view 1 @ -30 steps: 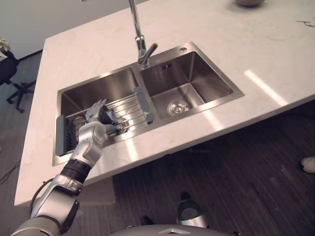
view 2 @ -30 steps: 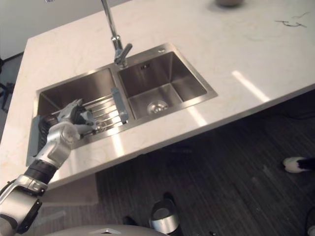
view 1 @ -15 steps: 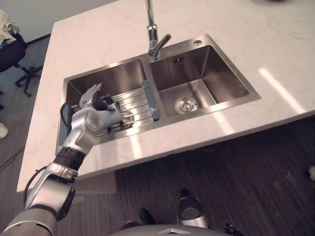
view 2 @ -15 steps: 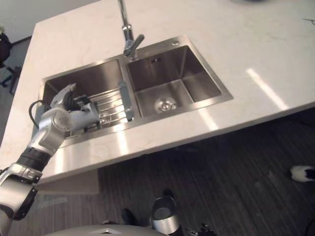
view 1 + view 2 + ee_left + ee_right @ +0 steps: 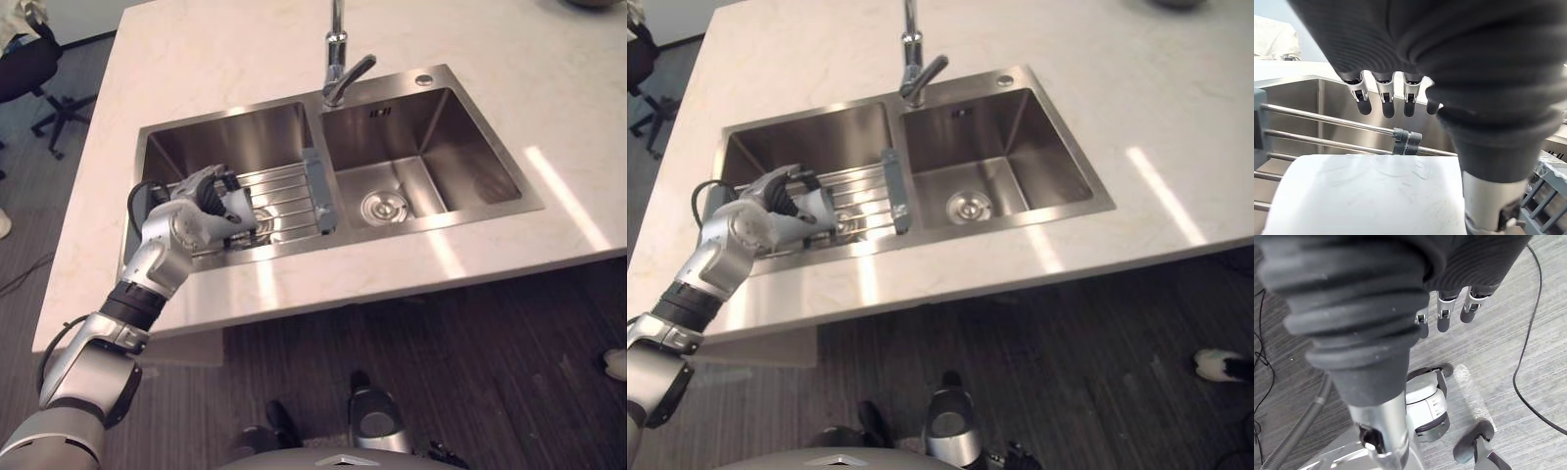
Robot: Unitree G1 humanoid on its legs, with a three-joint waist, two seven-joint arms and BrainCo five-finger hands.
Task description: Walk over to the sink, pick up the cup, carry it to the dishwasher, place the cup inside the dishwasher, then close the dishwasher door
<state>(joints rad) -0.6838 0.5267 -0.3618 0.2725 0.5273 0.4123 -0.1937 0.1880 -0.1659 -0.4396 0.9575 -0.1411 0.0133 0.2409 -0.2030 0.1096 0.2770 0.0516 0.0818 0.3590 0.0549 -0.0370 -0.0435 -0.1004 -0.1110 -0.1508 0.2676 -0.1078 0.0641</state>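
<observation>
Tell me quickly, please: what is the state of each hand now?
Left hand: open, fingers straight over the white cup, not gripping it.
Right hand: open, holding nothing.

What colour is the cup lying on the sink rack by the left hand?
White; the cup shows best in the left wrist view.

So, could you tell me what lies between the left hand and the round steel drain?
Left eye view: the steel-rod rack and its grey end bar lie between left hand and round steel drain.
</observation>
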